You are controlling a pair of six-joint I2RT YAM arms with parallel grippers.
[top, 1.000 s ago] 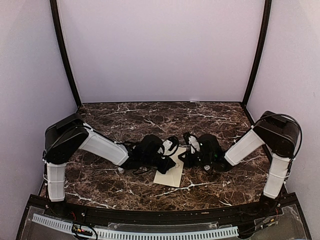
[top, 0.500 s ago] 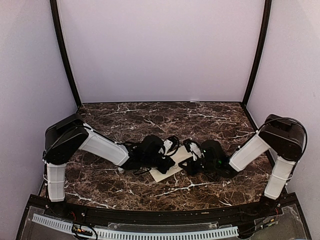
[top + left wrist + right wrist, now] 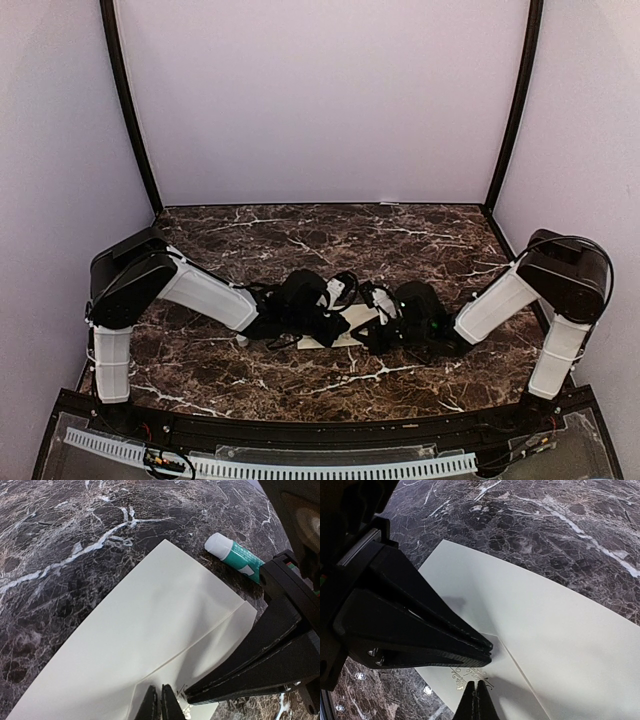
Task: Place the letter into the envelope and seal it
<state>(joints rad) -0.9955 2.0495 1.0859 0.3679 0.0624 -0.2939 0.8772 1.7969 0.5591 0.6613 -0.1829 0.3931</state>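
The pale cream envelope [image 3: 352, 331] lies flat on the marble between the two grippers, mostly covered by them in the top view. In the left wrist view the envelope [image 3: 150, 615] shows its diagonal seams; in the right wrist view the envelope [image 3: 560, 630] bears a silver ornament [image 3: 467, 676]. My left gripper [image 3: 160, 706] is shut, its tips down on the envelope's folded part. My right gripper [image 3: 476, 703] is shut, its tips on the same part, facing the left fingers [image 3: 420, 625]. The right fingers [image 3: 260, 650] cross the left wrist view. The tan letter is hidden.
A teal glue stick with a white cap [image 3: 234, 554] lies on the marble table [image 3: 250, 240] just beyond the envelope's far corner. Pale walls close in the table at the back and both sides.
The right gripper has moved toward the front edge, beside the left gripper over the envelope. The envelope has been turned, so the end that reached toward the front edge now points left.
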